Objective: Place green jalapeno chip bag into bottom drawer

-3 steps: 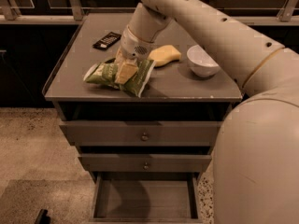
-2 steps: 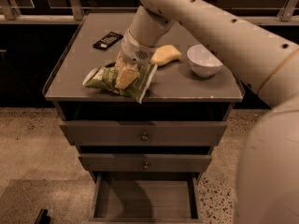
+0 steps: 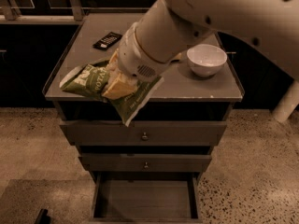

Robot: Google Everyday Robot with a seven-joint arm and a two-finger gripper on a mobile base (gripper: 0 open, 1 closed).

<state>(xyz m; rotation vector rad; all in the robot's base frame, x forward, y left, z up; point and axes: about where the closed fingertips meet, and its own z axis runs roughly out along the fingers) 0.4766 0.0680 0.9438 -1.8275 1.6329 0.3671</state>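
Closest thing is the bottom drawer (image 3: pixel 145 200), pulled right out at the foot of the cabinet. Plain grey floor inside, nothing in it, speckled floor on both sides. Behind it sit the middle drawer (image 3: pixel 112 163) and the top drawer (image 3: pixel 103 133), both pushed in, each with a little round knob in the centre.

Up at the front edge of the table (image 3: pixel 201 91), left of the middle, is the green jalapeno chip bag (image 3: pixel 86 80). It's not in the drawer, it's in the gripper (image 3: pixel 116 84). The fingers come down from above and are pinched onto the middle of the bag, so the foil is crumpled around them. The bag's left end points toward the front left corner. Its right end droops past the front edge, with its tip down by the top drawer's upper edge. Can't tell if the left end touches the tabletop or hangs just above it.

The fat cream arm (image 3: pixel 187 22) runs from the gripper up to the top right of the view.

Further back, a white bowl (image 3: pixel 206 59) sits toward the right edge, well apart from the bag. A small black bar (image 3: pixel 108 40) lies near the back left corner.
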